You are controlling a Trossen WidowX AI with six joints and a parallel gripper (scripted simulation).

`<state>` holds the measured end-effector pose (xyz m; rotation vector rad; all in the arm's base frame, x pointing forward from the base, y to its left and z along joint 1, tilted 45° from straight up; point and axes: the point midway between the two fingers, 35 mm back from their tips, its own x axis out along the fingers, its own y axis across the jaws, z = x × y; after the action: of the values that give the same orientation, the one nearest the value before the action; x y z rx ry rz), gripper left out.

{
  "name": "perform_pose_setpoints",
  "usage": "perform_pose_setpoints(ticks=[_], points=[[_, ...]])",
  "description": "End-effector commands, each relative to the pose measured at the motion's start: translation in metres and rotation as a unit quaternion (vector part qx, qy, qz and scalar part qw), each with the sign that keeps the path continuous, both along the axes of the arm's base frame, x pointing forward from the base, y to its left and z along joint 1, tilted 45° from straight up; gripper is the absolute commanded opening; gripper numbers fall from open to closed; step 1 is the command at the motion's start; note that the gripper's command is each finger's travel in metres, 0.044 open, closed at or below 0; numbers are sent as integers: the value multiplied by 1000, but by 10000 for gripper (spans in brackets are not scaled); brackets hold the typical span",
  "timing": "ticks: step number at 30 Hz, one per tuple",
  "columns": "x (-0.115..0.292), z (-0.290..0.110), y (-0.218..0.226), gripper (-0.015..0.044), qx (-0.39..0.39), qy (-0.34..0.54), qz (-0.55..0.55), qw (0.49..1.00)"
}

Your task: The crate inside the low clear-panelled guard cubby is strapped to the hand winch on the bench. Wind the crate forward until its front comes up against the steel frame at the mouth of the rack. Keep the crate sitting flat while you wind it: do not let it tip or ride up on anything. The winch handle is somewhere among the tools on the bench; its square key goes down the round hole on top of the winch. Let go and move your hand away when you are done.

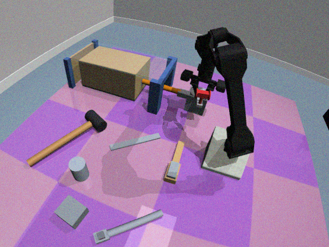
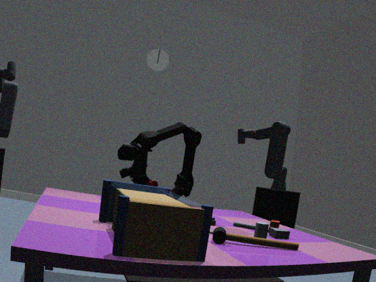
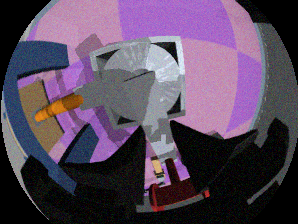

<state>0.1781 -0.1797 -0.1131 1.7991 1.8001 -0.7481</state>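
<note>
On the tabletop (image 1: 267,190) the crate (image 1: 114,71) sits flat inside the blue rack, short of the frame (image 1: 160,86), so the pincer (image 1: 202,99), clamped on the red winch handle (image 1: 203,95) above the winch (image 1: 194,104), should crank slowly and steadily.

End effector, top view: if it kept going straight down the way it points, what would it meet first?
The winch. The end effector points down, shut on the red winch handle, which sits right above the winch body. Depth between them is unclear.
</note>
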Motion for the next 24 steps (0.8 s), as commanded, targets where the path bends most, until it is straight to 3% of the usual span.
perform_pose_setpoints(ticks=[1, 24], points=[[3, -4, 2, 0, 3, 11, -18, 1000], [2, -4, 1, 0, 3, 27, -35, 999]])
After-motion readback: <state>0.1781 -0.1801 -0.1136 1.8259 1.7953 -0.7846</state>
